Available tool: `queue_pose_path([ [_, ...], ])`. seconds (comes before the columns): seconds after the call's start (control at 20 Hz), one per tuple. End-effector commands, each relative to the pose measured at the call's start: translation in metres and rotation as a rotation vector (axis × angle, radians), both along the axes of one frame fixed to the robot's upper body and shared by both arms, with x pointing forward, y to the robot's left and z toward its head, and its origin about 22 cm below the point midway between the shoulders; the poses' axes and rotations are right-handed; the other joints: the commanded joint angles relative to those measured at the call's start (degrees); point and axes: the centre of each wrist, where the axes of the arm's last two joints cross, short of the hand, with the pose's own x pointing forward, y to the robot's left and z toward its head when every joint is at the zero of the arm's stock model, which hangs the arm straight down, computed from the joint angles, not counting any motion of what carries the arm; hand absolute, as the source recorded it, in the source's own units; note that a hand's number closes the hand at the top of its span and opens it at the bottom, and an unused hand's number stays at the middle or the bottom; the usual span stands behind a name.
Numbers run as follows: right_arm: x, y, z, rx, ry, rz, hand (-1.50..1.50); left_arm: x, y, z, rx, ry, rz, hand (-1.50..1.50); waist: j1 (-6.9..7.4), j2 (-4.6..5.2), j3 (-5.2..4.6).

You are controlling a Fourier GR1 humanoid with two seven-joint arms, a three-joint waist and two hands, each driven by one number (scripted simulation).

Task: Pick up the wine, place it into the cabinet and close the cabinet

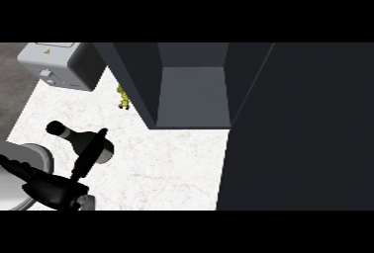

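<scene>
**Black bottle beside our left hand, cabinet open**

White marbled counter (161,163) fills the middle of what we see. On its left part stands the wine (79,138), a black bottle seen from above so that its round cap shows up and left, and its wider body sits low and to the right. It rests well apart from the cabinet (191,94), out on the bare counter.

Our left hand (57,190) comes in from the lower left corner. Its fingers (89,153) are long and straight, reaching up across the bottle's body; they touch or overlap it, but we cannot tell whether any of them curl round it. They look extended rather than closed.

The cabinet stands open at the top centre, its grey interior shelf in plain sight, with a dark door (300,128) swung out and covering the whole right side of the view.

A grey toaster (62,64) sits at the upper left. A small yellow-green object (124,99) lies just beside the cabinet's left wall. Our right hand does not show.
</scene>
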Motion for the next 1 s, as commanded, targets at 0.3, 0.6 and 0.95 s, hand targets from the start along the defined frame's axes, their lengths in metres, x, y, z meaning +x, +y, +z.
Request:
queue_pose_path([
  [0.3, -0.019, -0.006, 0.007, 0.054, -0.029, 0.066, -1.5, -0.012, 0.009, -0.016, -0.024, 0.03, 0.027, -1.5, -0.08, -0.07, -0.09],
  [0.6, -0.021, -0.001, 0.01, 0.073, -0.023, 0.042, -1.5, -0.008, -0.01, -0.017, -0.04, 0.019, -0.02, -1.5, -0.1, -0.1, -0.16],
  [0.95, -0.02, -0.002, 0.014, 0.062, -0.044, 0.068, -1.5, 0.002, 0.0, -0.022, -0.068, 0.059, -0.025, -1.5, -0.47, -0.07, -0.3],
])
